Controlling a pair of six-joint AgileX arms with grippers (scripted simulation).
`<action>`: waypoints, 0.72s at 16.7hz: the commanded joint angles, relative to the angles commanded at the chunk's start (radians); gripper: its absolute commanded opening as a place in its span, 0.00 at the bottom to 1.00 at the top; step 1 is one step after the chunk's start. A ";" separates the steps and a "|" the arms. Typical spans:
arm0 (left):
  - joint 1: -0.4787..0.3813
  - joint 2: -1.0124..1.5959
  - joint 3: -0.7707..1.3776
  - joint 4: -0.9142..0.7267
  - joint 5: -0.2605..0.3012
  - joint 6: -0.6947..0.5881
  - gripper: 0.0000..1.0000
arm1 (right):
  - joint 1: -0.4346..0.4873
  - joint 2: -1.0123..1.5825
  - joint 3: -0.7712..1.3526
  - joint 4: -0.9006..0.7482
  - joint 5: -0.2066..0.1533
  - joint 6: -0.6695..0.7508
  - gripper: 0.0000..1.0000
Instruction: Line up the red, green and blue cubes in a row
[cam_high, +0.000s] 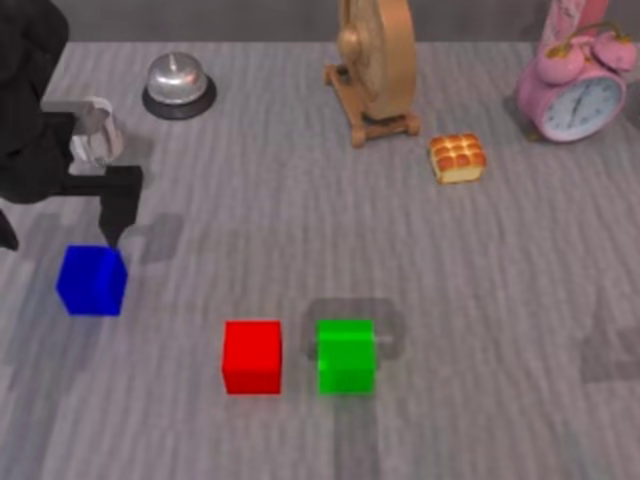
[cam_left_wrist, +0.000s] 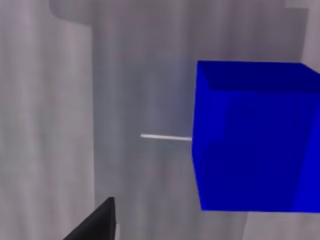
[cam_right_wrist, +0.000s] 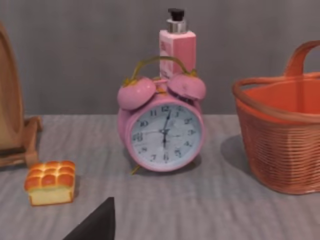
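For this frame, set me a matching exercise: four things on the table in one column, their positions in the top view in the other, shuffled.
Things:
1. blue cube
2. red cube
3. green cube
4. left gripper

Places:
A. directly right of the red cube, a small gap between
B. just above the blue cube, at the table's left
C. far left, apart from the other two cubes
D. near the front, left of the green cube

Pairs: 1-C, 2-D, 3-A, 4-B
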 joint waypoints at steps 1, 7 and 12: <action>-0.001 0.020 0.017 -0.011 0.000 -0.001 1.00 | -0.009 -0.025 -0.017 0.019 -0.005 -0.008 1.00; 0.003 0.038 0.031 -0.019 0.001 -0.002 1.00 | -0.016 -0.043 -0.030 0.034 -0.008 -0.014 1.00; 0.000 0.083 -0.039 0.098 0.001 0.001 1.00 | -0.016 -0.043 -0.030 0.034 -0.008 -0.014 1.00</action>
